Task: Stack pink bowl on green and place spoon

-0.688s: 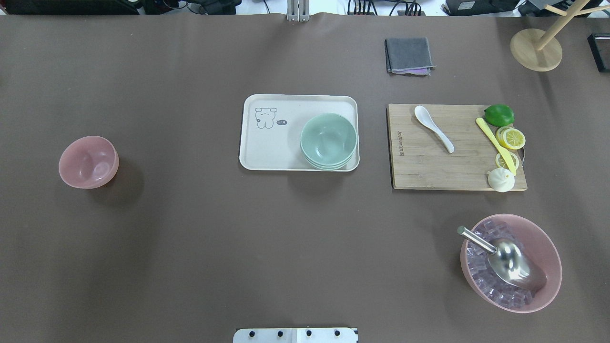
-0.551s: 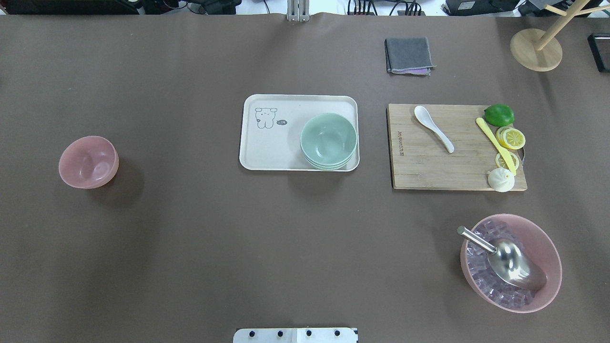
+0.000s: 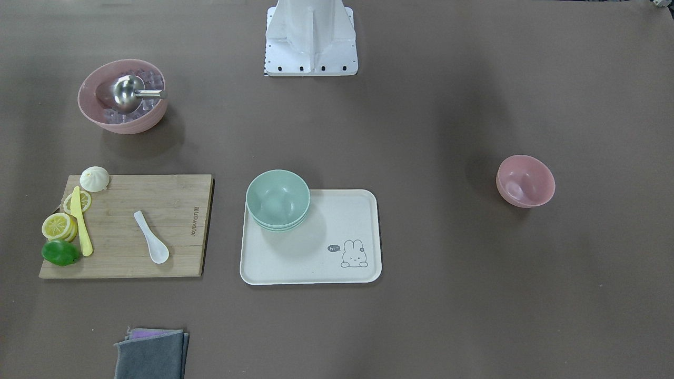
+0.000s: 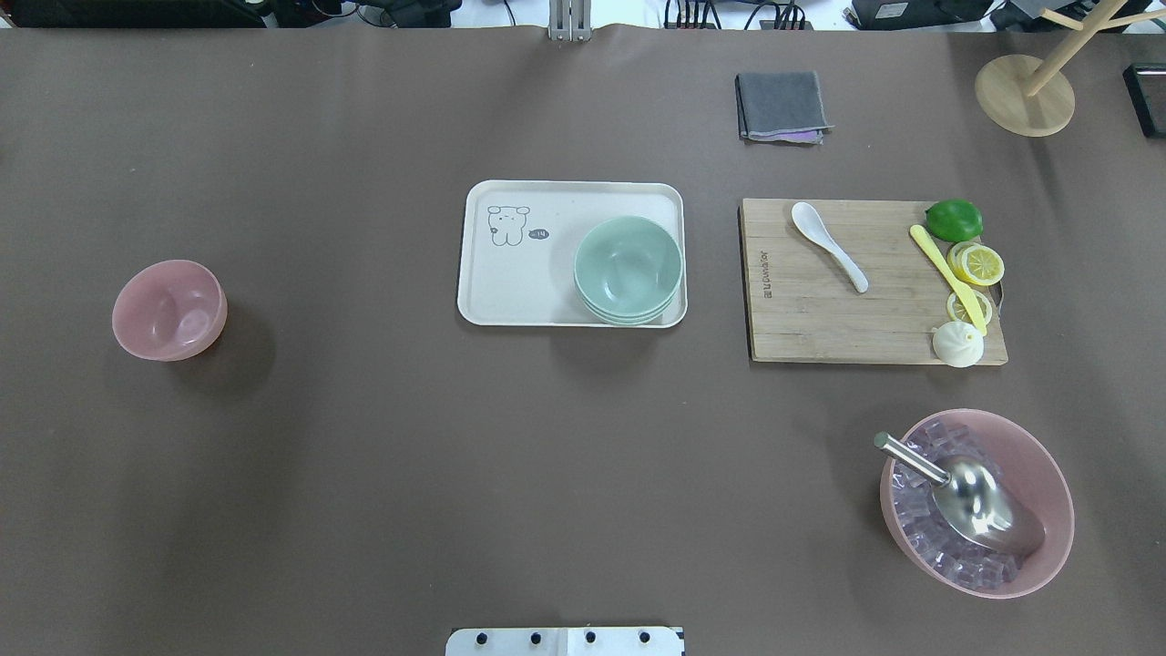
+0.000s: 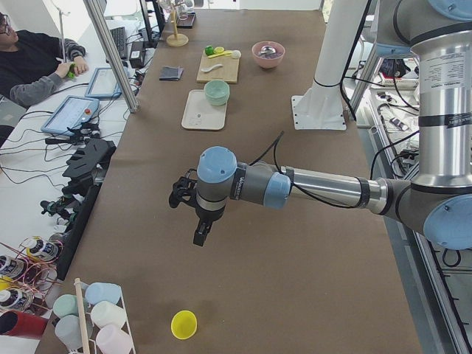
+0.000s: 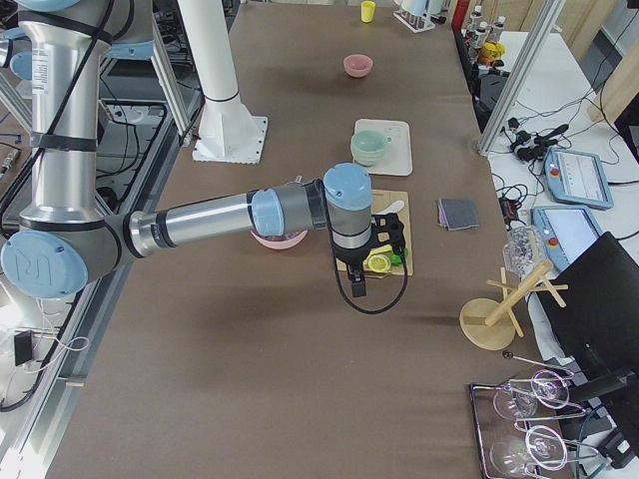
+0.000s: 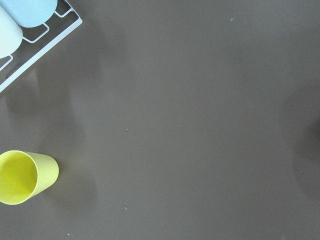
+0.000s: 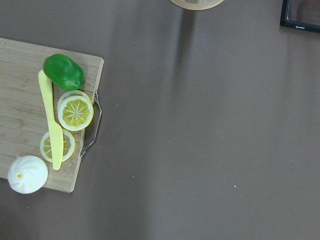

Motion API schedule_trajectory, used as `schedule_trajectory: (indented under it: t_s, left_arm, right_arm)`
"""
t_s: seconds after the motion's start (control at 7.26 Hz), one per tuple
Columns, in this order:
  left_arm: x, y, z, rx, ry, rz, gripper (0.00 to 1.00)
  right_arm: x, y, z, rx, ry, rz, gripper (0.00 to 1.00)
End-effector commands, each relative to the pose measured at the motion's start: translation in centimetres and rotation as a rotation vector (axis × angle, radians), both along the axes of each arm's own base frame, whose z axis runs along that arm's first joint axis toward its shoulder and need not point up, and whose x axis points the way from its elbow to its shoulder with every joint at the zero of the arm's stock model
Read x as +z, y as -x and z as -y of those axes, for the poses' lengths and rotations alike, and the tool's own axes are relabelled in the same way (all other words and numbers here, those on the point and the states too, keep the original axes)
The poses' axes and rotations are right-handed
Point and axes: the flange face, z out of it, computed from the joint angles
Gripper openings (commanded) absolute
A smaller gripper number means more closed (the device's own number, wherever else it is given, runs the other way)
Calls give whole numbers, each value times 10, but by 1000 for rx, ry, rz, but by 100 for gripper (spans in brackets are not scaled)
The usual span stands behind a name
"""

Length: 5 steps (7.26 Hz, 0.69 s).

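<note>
A small pink bowl [image 4: 168, 310] stands alone on the brown table at the left; it also shows in the front view [image 3: 525, 181]. A stack of green bowls [image 4: 628, 270] sits in a corner of a white tray [image 4: 519, 273]. A white spoon [image 4: 828, 246] lies on a wooden cutting board [image 4: 820, 319] to the right of the tray. My left gripper [image 5: 200, 234] and right gripper [image 6: 356, 287] show only in the side views, the left above bare table away from these things, the right near the right end of the cutting board. I cannot tell whether either is open or shut.
A large pink bowl of ice [image 4: 1038, 483] holds a metal scoop at the front right. A lime [image 4: 954, 220], lemon slices, a yellow knife and a bun sit on the board's right end. A grey cloth [image 4: 782, 107] and a wooden stand [image 4: 1025, 95] are at the back. A yellow cup [image 7: 22, 177] stands to one side of the left wrist.
</note>
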Motion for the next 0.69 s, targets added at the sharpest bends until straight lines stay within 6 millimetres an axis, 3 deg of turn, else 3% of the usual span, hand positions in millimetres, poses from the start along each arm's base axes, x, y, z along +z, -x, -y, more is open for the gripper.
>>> schedule_trajectory:
  t_s: [0.0, 0.28, 0.41, 0.55]
  left_arm:
    - [-11, 0, 19, -2, -87, -1, 99]
    - [-14, 0, 22, 5, -105, 2, 99]
    - [-13, 0, 22, 6, -117, 3, 99]
    - [-23, -3, 24, -5, -163, -4, 99]
  right_arm:
    - [13, 0, -9, -1, -77, 3, 100]
    - [49, 2, -5, 1, -129, 34, 100]
    - [52, 5, -3, 8, -98, 90, 100]
    - [42, 6, 2, 10, -108, 96, 100]
